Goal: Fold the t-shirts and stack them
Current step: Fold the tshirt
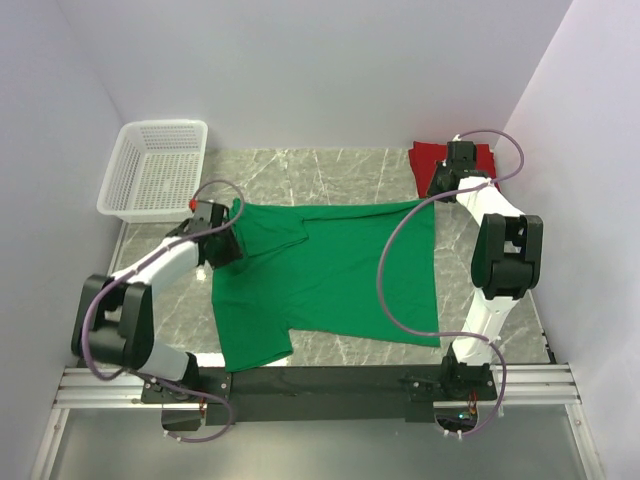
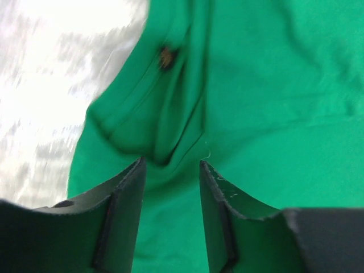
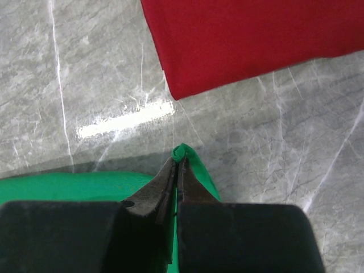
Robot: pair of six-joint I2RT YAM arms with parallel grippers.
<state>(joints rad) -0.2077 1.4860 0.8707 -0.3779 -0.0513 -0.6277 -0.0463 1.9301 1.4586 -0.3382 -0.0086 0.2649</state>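
Note:
The green t-shirt (image 1: 330, 275) lies spread across the middle of the marble table, its far-left sleeve folded inward. My left gripper (image 1: 222, 238) hovers over that folded sleeve; in the left wrist view the left gripper (image 2: 172, 165) is open with only green cloth (image 2: 256, 85) beneath the gap. At the shirt's far-right corner my right gripper (image 1: 440, 185) is shut on a pinch of green fabric (image 3: 183, 152), which sticks out past the tips of the right gripper (image 3: 177, 162). The folded red t-shirt (image 1: 432, 158) lies at the back right, and in the right wrist view the red t-shirt (image 3: 250, 40) is just beyond the fingers.
A white mesh basket (image 1: 155, 168) stands at the back left by the wall. White walls close in the table on three sides. The arms' mounting rail (image 1: 320, 385) runs along the near edge, and bare marble (image 1: 330, 170) shows between basket and red shirt.

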